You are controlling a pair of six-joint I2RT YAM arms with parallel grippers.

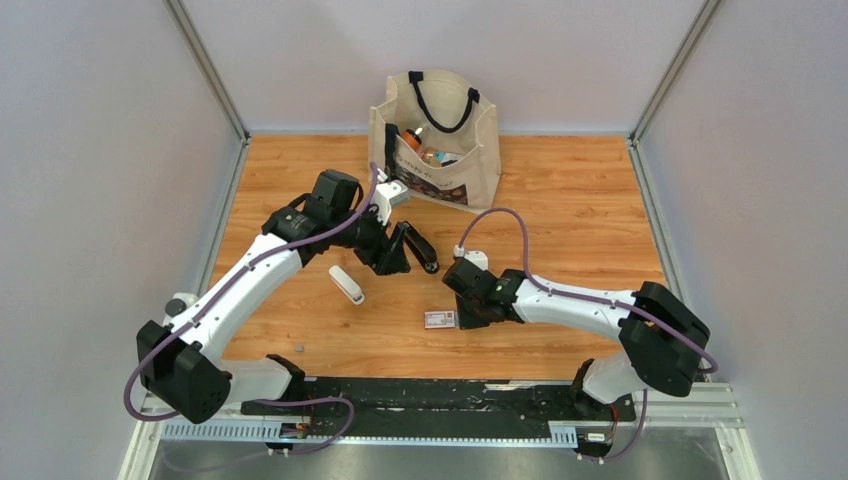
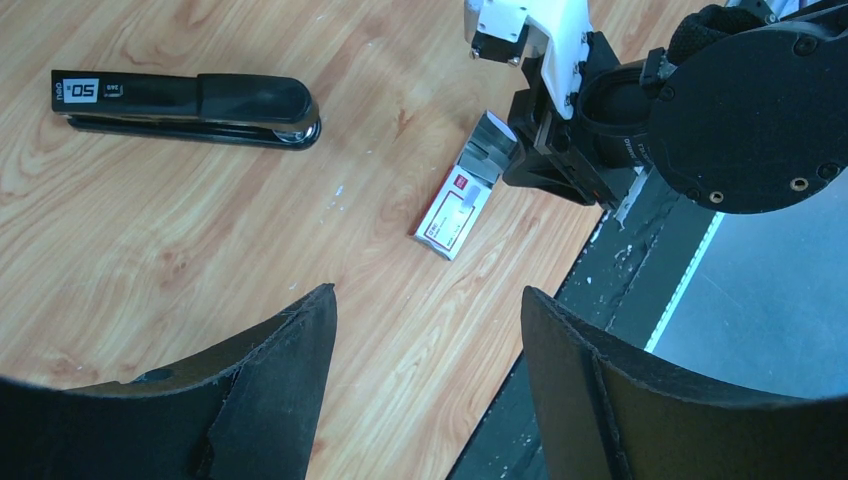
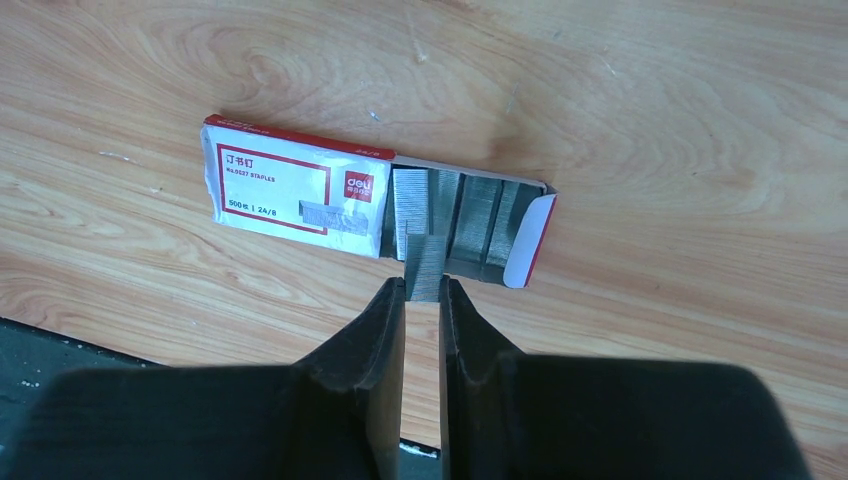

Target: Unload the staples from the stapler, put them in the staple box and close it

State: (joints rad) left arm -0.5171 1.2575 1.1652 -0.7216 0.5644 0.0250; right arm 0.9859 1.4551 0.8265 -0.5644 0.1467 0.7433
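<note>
The black stapler (image 2: 190,105) lies closed on the wooden table; in the top view the stapler (image 1: 418,248) is just right of my left gripper (image 1: 390,262). My left gripper (image 2: 428,292) is open and empty, above the table, apart from the stapler. My right gripper (image 3: 423,285) is shut on a short grey strip of staples (image 3: 424,262) at the open end of the red-and-white box (image 3: 290,190), which holds more staple strips (image 3: 470,215). In the top view my right gripper (image 1: 460,315) is at the box (image 1: 439,319).
A white oblong bar (image 1: 346,284) lies left of the stapler. A small grey bit (image 1: 298,347) lies near the front left. A canvas tote bag (image 1: 435,150) with items stands at the back. A black rail (image 1: 430,395) runs along the table's near edge.
</note>
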